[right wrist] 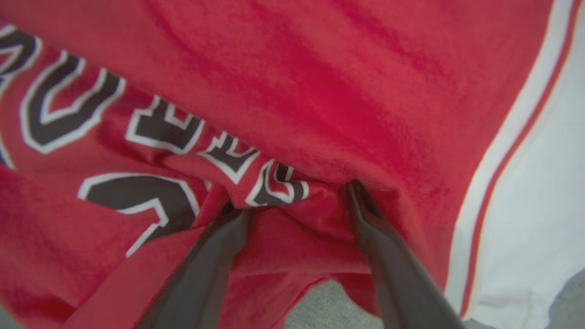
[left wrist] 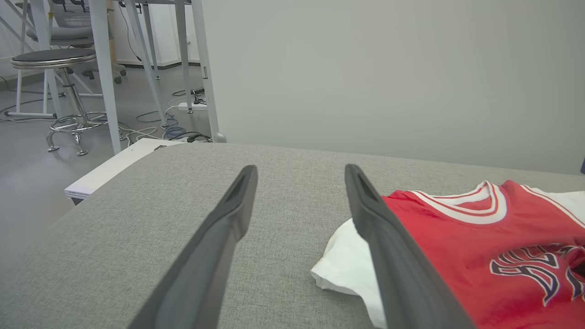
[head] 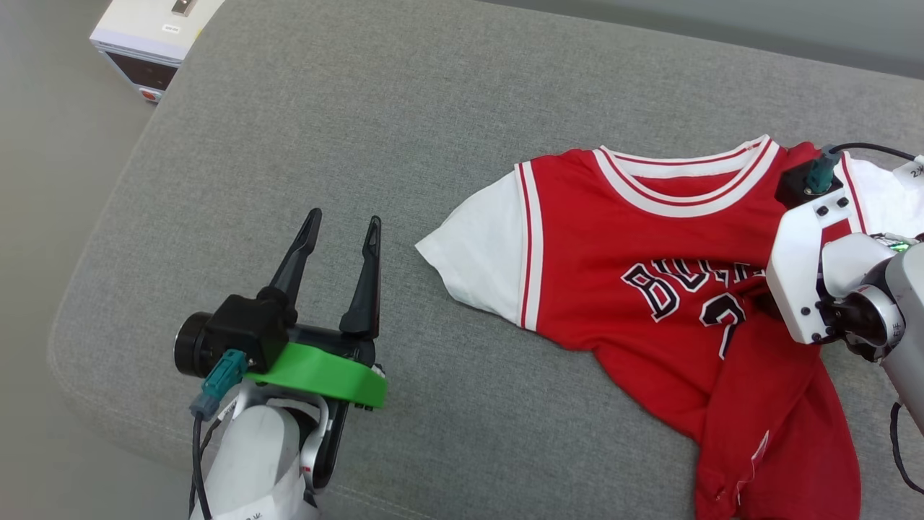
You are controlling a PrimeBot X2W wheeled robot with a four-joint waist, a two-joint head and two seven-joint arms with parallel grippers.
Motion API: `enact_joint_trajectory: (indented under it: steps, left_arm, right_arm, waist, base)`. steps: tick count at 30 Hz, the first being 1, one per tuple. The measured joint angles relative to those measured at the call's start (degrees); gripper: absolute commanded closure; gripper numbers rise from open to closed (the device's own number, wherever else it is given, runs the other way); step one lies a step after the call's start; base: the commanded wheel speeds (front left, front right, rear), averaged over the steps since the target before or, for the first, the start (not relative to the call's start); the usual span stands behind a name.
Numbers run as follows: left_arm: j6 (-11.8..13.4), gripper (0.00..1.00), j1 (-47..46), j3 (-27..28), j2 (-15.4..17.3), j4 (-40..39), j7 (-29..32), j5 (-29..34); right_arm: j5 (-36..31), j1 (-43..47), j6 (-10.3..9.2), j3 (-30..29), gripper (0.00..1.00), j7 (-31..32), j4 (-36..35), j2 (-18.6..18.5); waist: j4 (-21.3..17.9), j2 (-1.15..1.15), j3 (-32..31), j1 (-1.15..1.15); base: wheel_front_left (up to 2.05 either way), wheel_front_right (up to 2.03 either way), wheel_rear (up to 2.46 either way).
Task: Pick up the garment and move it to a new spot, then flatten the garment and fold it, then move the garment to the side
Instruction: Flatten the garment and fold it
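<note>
Across my left wrist feed, a plain pale wall (left wrist: 388, 68) takes up everything from 12 to 3 o'clock, with a grey floor (left wrist: 27, 183) running off toward 9. Below them lies the work surface, a broad grey woven cushion (head: 404, 144) with a rounded corner at 8 o'clock in my head view. At 10 o'clock on the wrist feed I see white table legs (left wrist: 107, 68) and a chrome stool (left wrist: 52, 57) with a dark round seat. The garment (head: 599, 238) lies on the cushion at about 3 to 4 o'clock in the head view. It is front side up, collar toward 12, with one white sleeve spread toward 9 and its lower red half twisted and rumpled toward 5. A white box (head: 148, 36) with a dark front panel sits on the floor off the cushion's far corner, at 11 o'clock. My left gripper (head: 345, 217) hovers above bare cushion at 8 o'clock, fingers spread wide and holding nothing, well clear of the sleeve. My right gripper (right wrist: 295, 196) has its fingers parted too. Its tips are sunk into the red cloth beside the lettering, and a ridge of fabric is bunched between them but not pinched. Loose cables (left wrist: 169, 128) trail on the floor near the table legs.
</note>
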Motion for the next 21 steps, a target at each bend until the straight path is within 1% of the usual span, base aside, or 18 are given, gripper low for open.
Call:
enact_joint_trajectory:
  steps: [1, 2, 3, 11, 15, 16, 21]
  left_arm:
    - [-0.13, 0.00, -0.02, 0.14, -0.01, 0.03, 0.00, 0.00]
    - [-0.13, 0.00, -0.03, 0.29, -0.05, 0.09, 0.00, 0.00]
    - [-0.13, 0.00, -0.03, 0.38, -0.08, 0.12, 0.00, 0.00]
    - [-0.23, 0.00, 0.05, 0.92, -0.22, 1.23, 0.00, 0.11]
    - [-0.23, 0.00, 1.01, 1.32, -0.25, 1.89, 0.00, 0.26]
    - [-0.24, 0.00, 1.74, 1.55, -0.25, 2.10, 0.00, 0.44]
    - [-0.38, 0.00, 3.15, 1.68, -0.27, 2.48, 0.00, 0.53]
  right_arm:
    - [0.53, -0.01, -0.01, 0.47, 0.14, -0.13, 0.27, -0.13]
    - [1.29, -0.02, -0.01, 0.80, 0.92, -0.13, 0.63, -0.20]
    - [1.91, -0.02, -0.02, 1.00, 1.00, -0.16, 0.81, -0.24]
    - [7.30, 1.84, -0.01, 1.87, 1.00, 0.34, 2.34, 0.26]
    - [9.61, 5.61, -0.01, 1.64, 1.00, 1.58, 1.65, 0.08]
    - [10.73, 8.70, -0.01, 1.09, 1.00, 2.04, 0.31, -0.15]
    - [12.21, 14.94, -0.01, -0.38, 1.00, 3.50, -3.01, -0.54]
  waist:
    - [0.01, 0.00, -0.09, 0.00]
    - [-0.04, 0.00, -0.24, 0.00]
    - [-0.12, 0.00, -0.41, 0.00]
    - [-1.45, 0.00, -3.18, 0.00]
    - [-2.60, 0.00, -5.65, 0.00]
    - [-3.37, 0.00, -7.21, 0.00]
    - [-4.75, 0.00, -9.68, 0.00]
  base:
    - [0.00, 0.00, 0.00]
    - [0.00, 0.00, 0.00]
    - [0.00, 0.00, 0.00]
    - [0.00, 0.00, 0.00]
    - [0.00, 0.00, 0.00]
    - [0.00, 0.00, 0.00]
    - [0.00, 0.00, 0.00]
